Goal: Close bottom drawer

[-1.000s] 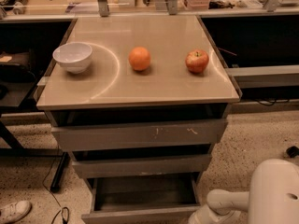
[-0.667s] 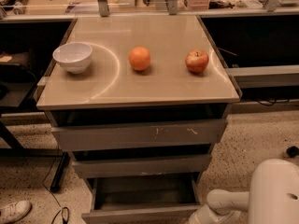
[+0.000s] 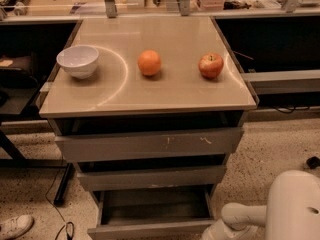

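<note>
The bottom drawer [image 3: 150, 230] of the grey metal cabinet stands pulled out far, a shallow tray with an empty inside and a plain front at the picture's lower edge. My white arm [image 3: 242, 215] reaches in from the lower right, and its end lies by the drawer's right front corner. The gripper itself is below the picture's edge and does not show.
The top drawer [image 3: 150, 144], with pale scratches, and the middle drawer [image 3: 150, 178] stand slightly out. On the cabinet top are a white bowl [image 3: 78, 60], an orange [image 3: 149, 63] and an apple [image 3: 210, 65]. A white shoe [image 3: 15, 226] and a cable [image 3: 59, 223] lie on the floor at left.
</note>
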You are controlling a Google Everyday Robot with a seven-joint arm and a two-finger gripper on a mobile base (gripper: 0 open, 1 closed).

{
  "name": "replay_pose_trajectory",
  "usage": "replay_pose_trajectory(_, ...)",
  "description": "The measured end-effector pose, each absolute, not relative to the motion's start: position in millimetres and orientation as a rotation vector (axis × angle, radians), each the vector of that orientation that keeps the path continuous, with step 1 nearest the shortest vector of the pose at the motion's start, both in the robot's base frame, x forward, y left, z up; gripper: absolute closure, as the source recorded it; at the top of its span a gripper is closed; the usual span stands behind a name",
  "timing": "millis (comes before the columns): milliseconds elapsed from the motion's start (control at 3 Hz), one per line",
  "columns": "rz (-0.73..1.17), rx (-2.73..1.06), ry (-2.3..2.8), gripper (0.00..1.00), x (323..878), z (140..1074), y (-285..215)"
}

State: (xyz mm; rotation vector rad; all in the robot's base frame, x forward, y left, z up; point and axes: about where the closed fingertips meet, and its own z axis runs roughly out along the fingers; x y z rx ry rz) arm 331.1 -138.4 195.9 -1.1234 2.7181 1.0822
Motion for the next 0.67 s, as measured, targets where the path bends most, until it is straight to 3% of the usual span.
replay_pose_trajectory(333,1.059,-1.127,2.703,0.88,336,198,-135)
replay_pose_trajectory(667,0.997,-1.148,2.681,1.0,351,199,-132)
